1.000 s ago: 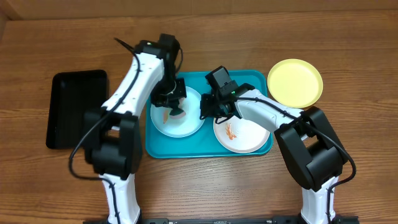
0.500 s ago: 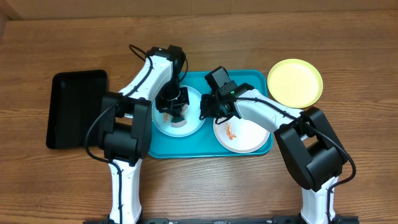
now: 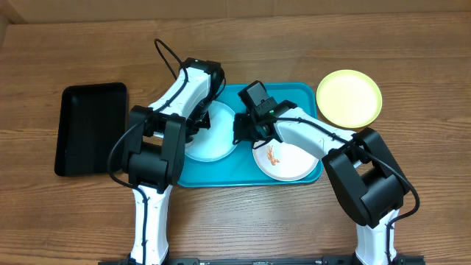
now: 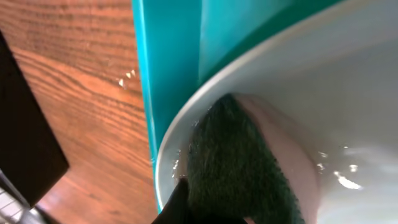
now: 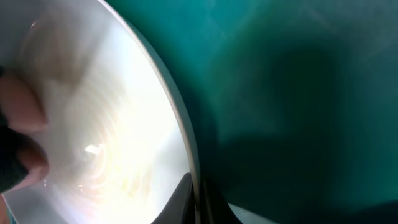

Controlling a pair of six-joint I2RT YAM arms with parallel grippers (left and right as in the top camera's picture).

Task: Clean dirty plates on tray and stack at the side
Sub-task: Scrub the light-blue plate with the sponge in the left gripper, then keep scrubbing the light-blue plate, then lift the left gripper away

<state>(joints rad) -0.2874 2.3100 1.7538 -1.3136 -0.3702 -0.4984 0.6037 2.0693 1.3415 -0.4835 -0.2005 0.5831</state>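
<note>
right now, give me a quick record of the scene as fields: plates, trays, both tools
light blue plate: on tray, left side; no smear on the part that shows
white plate: on tray, right side; orange smear at centre
yellow-green plate: off the tray, by its far right corner
tray: turquoise, holds two plates
left tool: presses green sponge on light blue plate near its rim
right tool: clamps light blue plate's rim
black tray: far left

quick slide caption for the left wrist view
Green scrub pad against the inner edge of the pale plate, which sits in the turquoise tray on the wood table.
</note>
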